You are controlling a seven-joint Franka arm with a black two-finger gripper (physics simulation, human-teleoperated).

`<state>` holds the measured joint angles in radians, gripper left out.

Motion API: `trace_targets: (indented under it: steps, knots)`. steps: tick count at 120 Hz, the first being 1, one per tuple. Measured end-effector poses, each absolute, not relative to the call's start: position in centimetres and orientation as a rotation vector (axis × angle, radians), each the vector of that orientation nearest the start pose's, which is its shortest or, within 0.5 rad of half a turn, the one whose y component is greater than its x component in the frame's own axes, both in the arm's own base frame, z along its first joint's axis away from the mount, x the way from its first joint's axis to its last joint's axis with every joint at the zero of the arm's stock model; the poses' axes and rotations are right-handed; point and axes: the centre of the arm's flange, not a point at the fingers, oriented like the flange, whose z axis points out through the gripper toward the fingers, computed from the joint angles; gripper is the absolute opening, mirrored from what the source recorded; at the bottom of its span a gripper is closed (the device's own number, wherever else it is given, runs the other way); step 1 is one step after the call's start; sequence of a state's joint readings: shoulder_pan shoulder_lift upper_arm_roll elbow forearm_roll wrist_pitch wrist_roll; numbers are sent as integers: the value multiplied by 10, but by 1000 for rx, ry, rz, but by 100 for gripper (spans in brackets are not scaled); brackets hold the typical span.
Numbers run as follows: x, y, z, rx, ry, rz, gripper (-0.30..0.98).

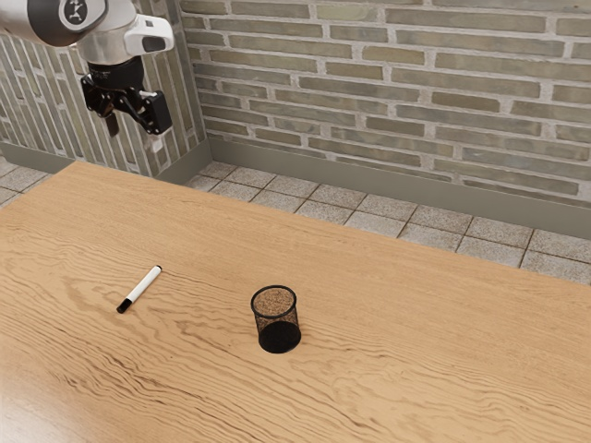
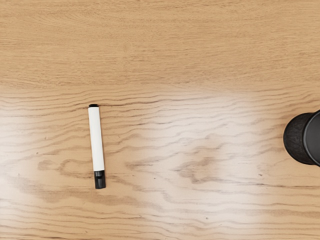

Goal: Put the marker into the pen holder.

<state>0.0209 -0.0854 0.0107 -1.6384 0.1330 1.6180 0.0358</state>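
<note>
Pen holder (image 1: 279,338) upright, marker (image 1: 141,287) loose on the table (image 1: 406,360): the pick-up comes first.
The marker lies flat, well apart from the holder; beyond and above it hangs the gripper (image 1: 134,130), fingers apart with nothing between them. The next move likely calls for lowering to the marker, fingers set across its white barrel, then closing; standing it upright over the holder's mouth comes afterward.

Marker (image 1: 141,287), pen holder (image 1: 278,334) on table (image 1: 397,341), apart
</note>
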Motion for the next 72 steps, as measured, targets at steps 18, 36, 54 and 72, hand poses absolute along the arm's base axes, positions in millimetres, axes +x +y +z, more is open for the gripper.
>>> trace_targets:
  steps: [18, 36, 54, 72]
  knots:
    - [532, 30, 644, -3009, 10, -93, 69]
    - [524, 61, 643, -3009, -96, -81, 68]
    - [489, 150, 479, -3014, -324, 238, 69]
    - [454, 172, 396, -3038, -421, 237, 69]
